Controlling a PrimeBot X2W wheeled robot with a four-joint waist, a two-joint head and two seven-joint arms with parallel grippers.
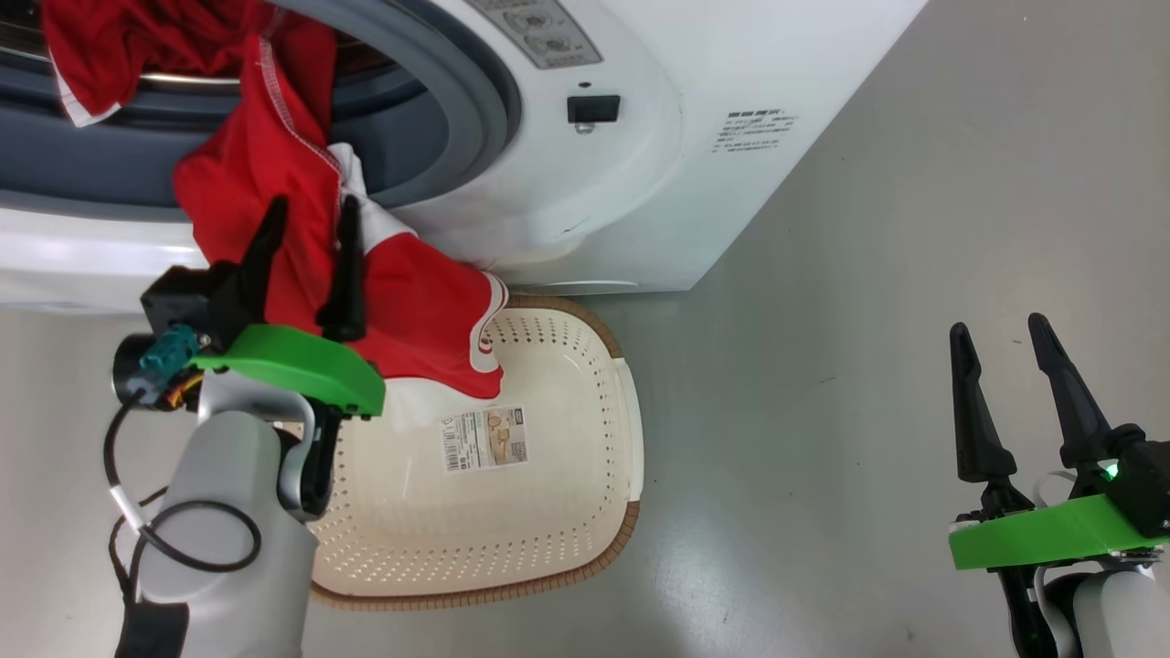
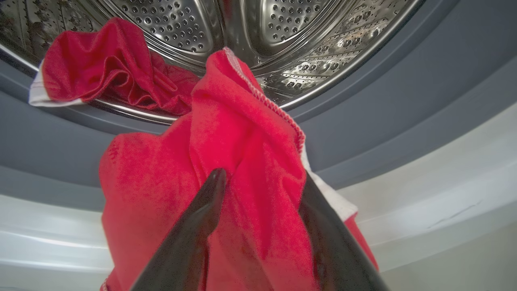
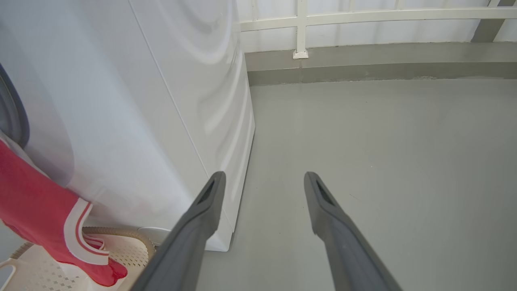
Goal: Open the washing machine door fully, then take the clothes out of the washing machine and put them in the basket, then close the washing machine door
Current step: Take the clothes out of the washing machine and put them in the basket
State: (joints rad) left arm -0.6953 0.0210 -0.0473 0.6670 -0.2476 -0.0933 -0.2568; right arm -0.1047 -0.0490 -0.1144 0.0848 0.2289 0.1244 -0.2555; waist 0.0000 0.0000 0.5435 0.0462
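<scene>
The washing machine [image 1: 695, 183] stands with its drum [image 2: 282, 36] uncovered; the door is out of view. Red clothes [image 1: 274, 174] spill from the drum over the grey rubber ring [image 1: 475, 100], and their lower end with white trim hangs into the basket [image 1: 585, 493]. More red fabric [image 2: 101, 64] lies bunched on the drum's lip. My left gripper [image 1: 309, 219] is open, its fingers spread either side of the hanging fabric [image 2: 242, 161]. At the lower right my right gripper [image 1: 998, 331] is open over bare floor, holding nothing.
The basket [image 3: 121, 250] sits on the grey floor against the machine's front, a paper label [image 1: 486, 439] inside it. To the right of the machine [image 3: 141, 101] the floor [image 3: 383, 141] runs to a low kerb with a white railing [image 3: 301, 28].
</scene>
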